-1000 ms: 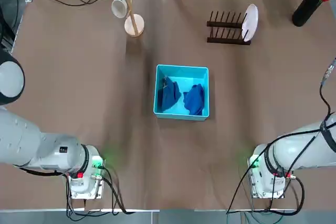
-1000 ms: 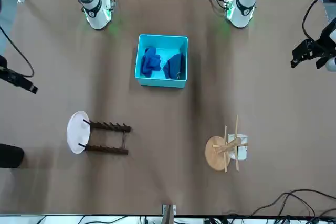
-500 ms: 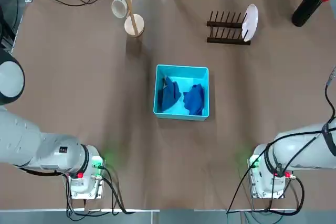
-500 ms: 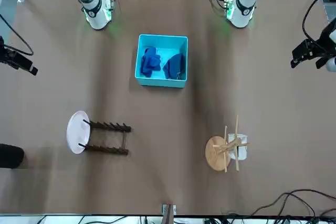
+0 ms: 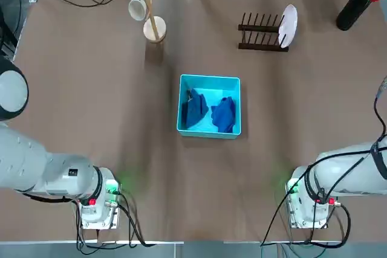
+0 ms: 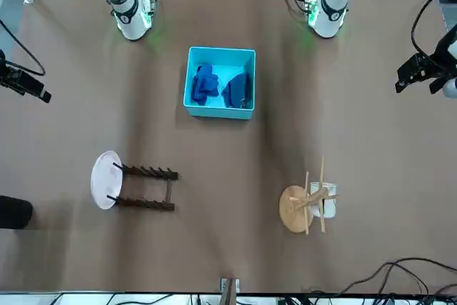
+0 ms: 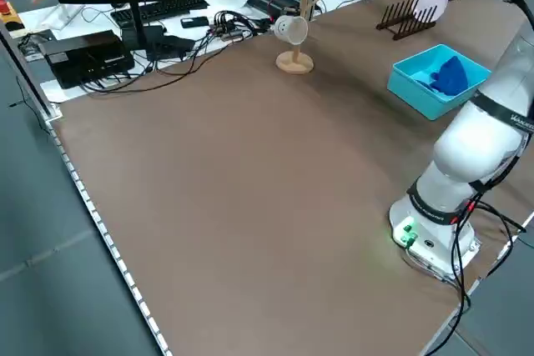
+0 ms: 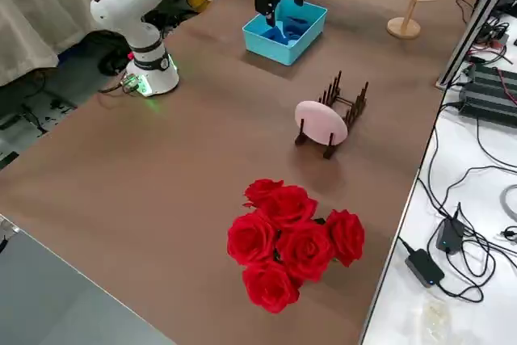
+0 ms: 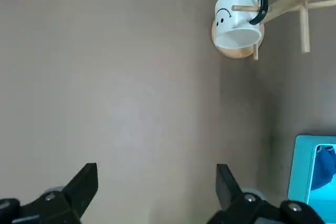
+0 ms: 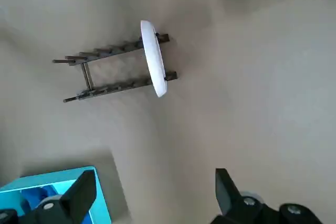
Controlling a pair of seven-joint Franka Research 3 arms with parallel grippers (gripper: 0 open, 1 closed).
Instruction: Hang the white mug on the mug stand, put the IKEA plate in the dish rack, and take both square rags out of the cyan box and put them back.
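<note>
Left tool (image 9: 157,172): open, empty, above the worktop's (image 5: 181,197) left side. Right tool (image 10: 156,175): open, empty, above its right side. Cyan box (image 5: 209,133): mid-worktop, containing two blue rags (image 5: 195,108) (image 5: 224,115), crumpled, side by side. Dark rack (image 5: 263,47): far right, plate (image 5: 288,26) upright at its outer end. Pole stand (image 5: 155,29): far left, white mug (image 5: 138,8) hung on a peg.

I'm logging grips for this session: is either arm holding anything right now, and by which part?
Nothing is held: the jaws of the left gripper and right gripper stand open with nothing between them.
</note>
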